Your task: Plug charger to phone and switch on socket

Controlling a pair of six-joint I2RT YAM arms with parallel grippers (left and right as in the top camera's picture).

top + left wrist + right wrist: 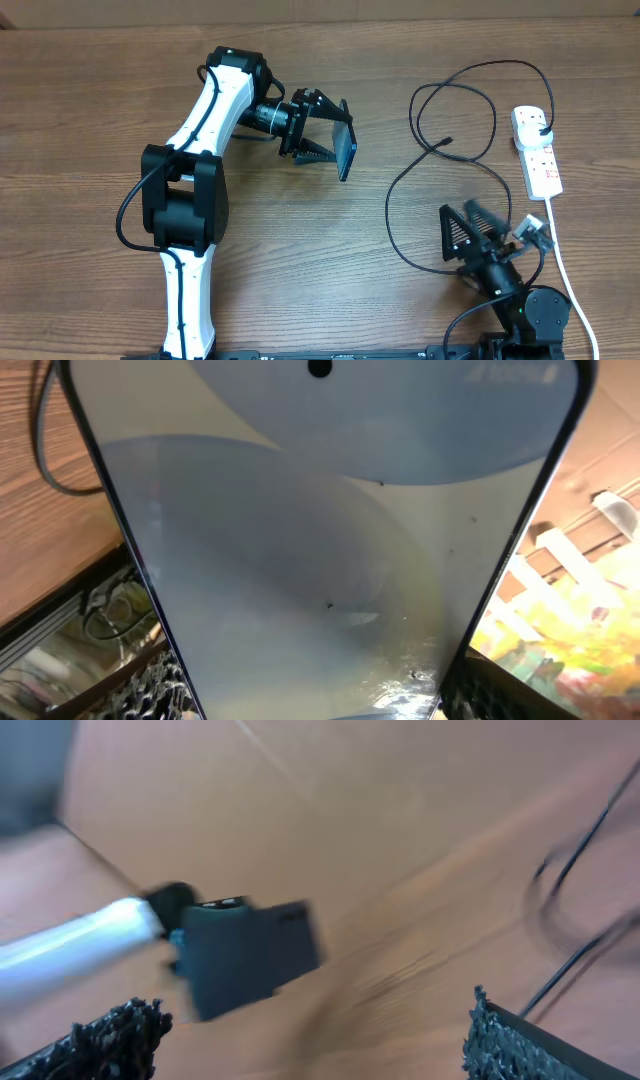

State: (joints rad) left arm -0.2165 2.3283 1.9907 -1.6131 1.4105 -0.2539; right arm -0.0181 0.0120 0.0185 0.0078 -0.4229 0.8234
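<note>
Handling: the phone (346, 150) is a slim, rigid slab with a glass face. Judge it light, slippery on its flat sides and easily cracked. Grip it across the dark edges, never on the screen, and keep its port end clear.

The charger (495, 125) is a thin, limp black cable that will flex and slide. Take it right behind the connector tip (449, 141), where it is stiff enough to be aimed.

Left gripper (335, 130), centre of the overhead frame: its jaws pinch the phone, which is held off the tabletop (100, 100) and turned on edge. In the left wrist view the screen fills the space between the jaws.

Right gripper (460, 215), lower right of the overhead frame: its jaws are spread wide and empty. The right wrist view is blurred by motion.

The charger lies in loose loops at upper right. Its tip is above the right jaws and well apart from them. Its plug appears seated in the socket (537, 152) at the far right. You cannot read the switch position from these views.
</note>
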